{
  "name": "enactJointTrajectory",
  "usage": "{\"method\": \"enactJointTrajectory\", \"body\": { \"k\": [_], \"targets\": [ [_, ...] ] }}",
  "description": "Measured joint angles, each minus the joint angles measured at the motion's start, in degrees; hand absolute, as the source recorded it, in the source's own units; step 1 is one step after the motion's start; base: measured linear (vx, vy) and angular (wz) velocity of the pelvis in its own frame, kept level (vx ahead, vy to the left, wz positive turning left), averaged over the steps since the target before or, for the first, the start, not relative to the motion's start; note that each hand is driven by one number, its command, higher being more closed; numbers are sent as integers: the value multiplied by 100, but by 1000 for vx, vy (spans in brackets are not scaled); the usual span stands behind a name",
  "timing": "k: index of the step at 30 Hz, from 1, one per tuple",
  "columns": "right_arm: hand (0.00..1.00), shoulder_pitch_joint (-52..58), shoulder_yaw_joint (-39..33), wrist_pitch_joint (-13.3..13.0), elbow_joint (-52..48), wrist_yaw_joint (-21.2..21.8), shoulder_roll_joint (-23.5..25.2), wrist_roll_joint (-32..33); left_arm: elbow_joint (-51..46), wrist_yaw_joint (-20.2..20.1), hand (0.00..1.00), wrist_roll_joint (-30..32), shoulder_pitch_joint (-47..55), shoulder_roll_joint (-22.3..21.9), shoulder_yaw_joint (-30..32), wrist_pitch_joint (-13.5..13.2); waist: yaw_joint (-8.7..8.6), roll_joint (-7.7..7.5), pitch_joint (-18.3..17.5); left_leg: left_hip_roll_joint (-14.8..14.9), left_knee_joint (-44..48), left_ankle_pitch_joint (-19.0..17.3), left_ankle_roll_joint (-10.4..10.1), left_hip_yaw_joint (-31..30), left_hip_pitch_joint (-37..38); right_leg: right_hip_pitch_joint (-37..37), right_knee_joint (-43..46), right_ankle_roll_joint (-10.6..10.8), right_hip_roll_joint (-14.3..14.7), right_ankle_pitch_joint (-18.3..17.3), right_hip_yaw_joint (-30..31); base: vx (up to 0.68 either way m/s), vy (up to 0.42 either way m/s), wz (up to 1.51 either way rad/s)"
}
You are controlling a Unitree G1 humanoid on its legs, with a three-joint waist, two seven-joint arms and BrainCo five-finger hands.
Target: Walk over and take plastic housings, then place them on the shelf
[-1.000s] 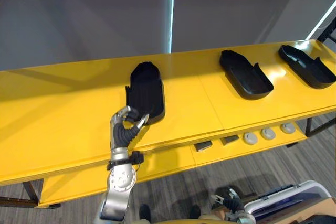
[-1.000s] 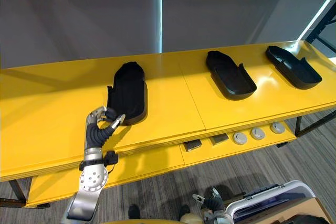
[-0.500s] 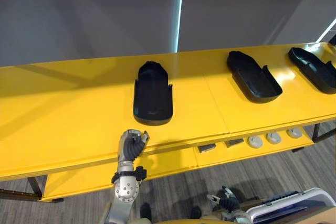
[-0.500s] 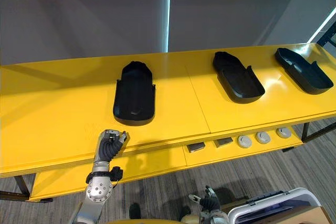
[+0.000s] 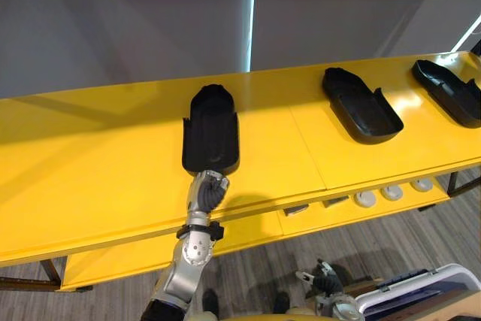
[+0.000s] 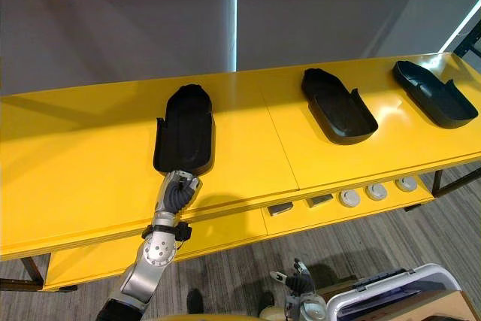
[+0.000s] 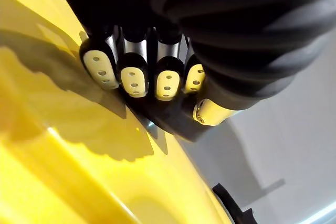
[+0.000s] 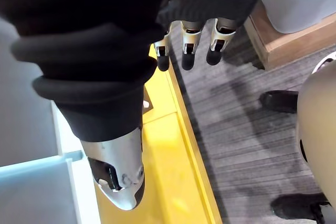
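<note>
1. Three black plastic housings lie open side up on the yellow surface (image 5: 90,178): left housing (image 5: 211,137) mid-surface, middle housing (image 5: 359,104) right of centre, right housing (image 5: 449,92) at the right end.
2. Left hand (image 5: 208,190): fingers curled, gripping nothing, at the front edge just by the left housing's near end.
3. Right hand (image 8: 189,45): fingers relaxed, over the floor.
4. Lower ledge (image 5: 248,232) carries round discs (image 5: 366,198).

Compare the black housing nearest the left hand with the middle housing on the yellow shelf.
The left housing lies almost straight, long axis pointing away from the robot; the middle housing lies angled. The left hand is at the left housing's near end; the middle housing lies well clear of it. Both are black, open-topped shells on the yellow shelf.
</note>
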Motion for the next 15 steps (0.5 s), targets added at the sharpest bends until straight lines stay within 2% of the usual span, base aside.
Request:
{"method": "enactJointTrajectory", "body": {
  "k": [6,15],
  "targets": [
    [0,-18,-5,6,-1,0,-1,-1,116,36,100,-4,-212,0,12,122,-90,3,1,2,0,-5,-2,48,-5,-26,-27,5,7,25,65,2,-2,-5],
    [0,-43,-6,9,-4,1,0,-7,400,118,100,-11,-552,-6,11,181,-105,4,1,5,0,-8,-5,129,18,-13,-45,2,11,40,96,2,-1,-1]
  ]
}}
